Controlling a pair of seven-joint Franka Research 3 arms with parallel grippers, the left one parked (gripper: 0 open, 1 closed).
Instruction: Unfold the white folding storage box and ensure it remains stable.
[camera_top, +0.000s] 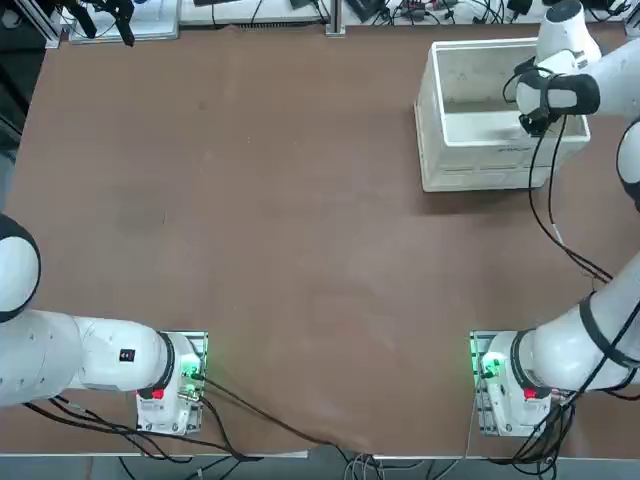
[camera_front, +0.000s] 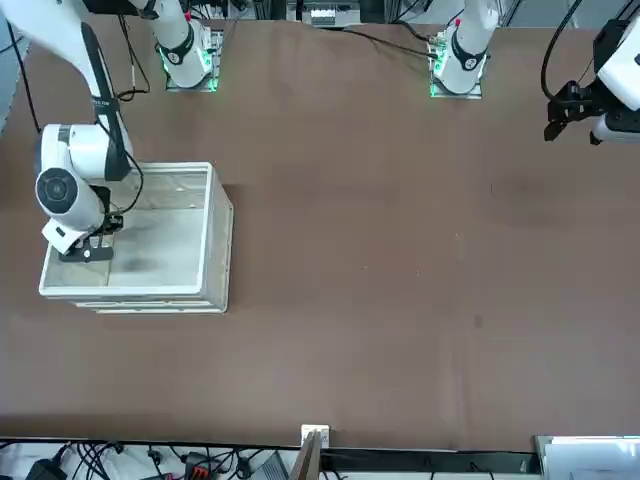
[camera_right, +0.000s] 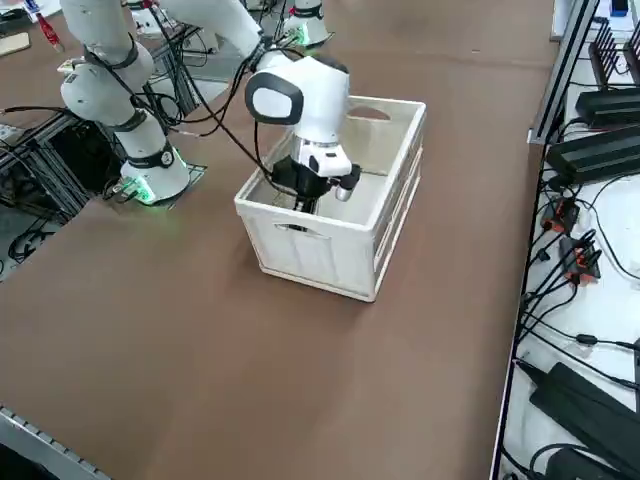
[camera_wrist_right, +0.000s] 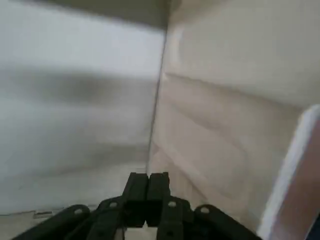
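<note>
Your right pincer (camera_wrist_right: 148, 192) sits inside the white box (camera_top: 470, 150), fingers pressed together, holding nothing. Box looks like thin, light, probably flexy plastic on the worktop (camera_top: 250, 230); push low on a wall panel, not the rim.

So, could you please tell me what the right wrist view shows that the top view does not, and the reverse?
Only the right wrist view shows the right gripper close up: its two black fingers are pressed together, shut on nothing, low inside the box near an inner corner seam.

Only the top view shows the whole white plastic folding storage box standing open at the far right of the brown table, with the right arm's wrist hiding the gripper from above.

Both show the box's pale inner walls, with the right arm reaching inside.
</note>
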